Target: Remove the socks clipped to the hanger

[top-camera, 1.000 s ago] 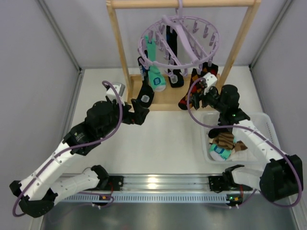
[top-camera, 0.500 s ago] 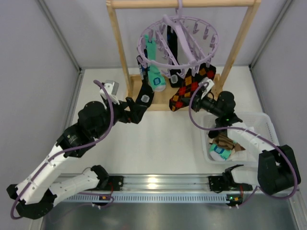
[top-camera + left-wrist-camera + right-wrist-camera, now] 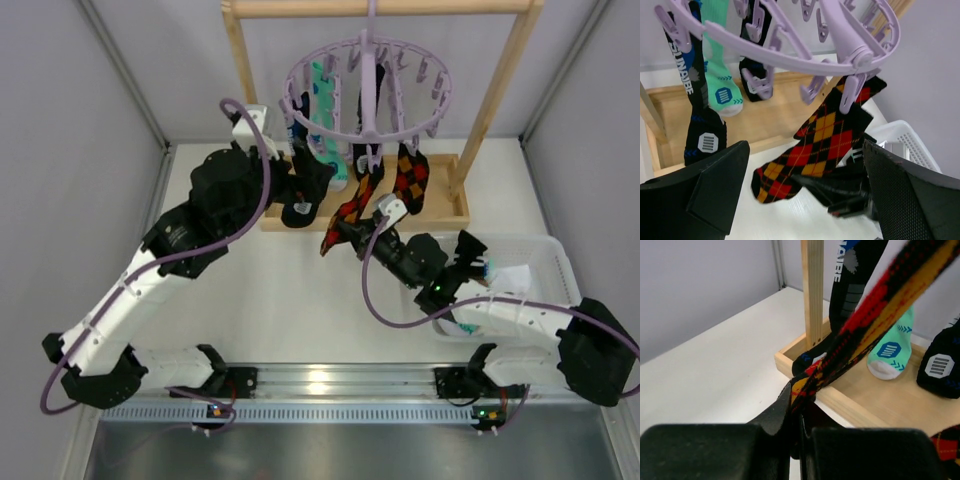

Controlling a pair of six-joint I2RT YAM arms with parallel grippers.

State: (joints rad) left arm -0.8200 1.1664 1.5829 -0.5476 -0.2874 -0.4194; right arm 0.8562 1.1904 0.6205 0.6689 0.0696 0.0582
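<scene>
Left end effector (image 3: 308, 188) wide open, high; right end effector (image 3: 799, 436) pinched shut.

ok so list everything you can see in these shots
hanger: one, lavender, hung from the rack's top bar
rack: one, pale wood, back of the table
argyle socks: two, red-orange-black, clipped to the hanger, one stretched taut
black socks: at least two, black with white print, clipped to the hanger
teal sock: one, teal and white, clipped beside the black socks
bin: one, white, right side of the table, contents mostly hidden
table: one, white
left tool: one, black, open, by the hanger
right tool: one, black, shut on one of the argyle socks
</scene>
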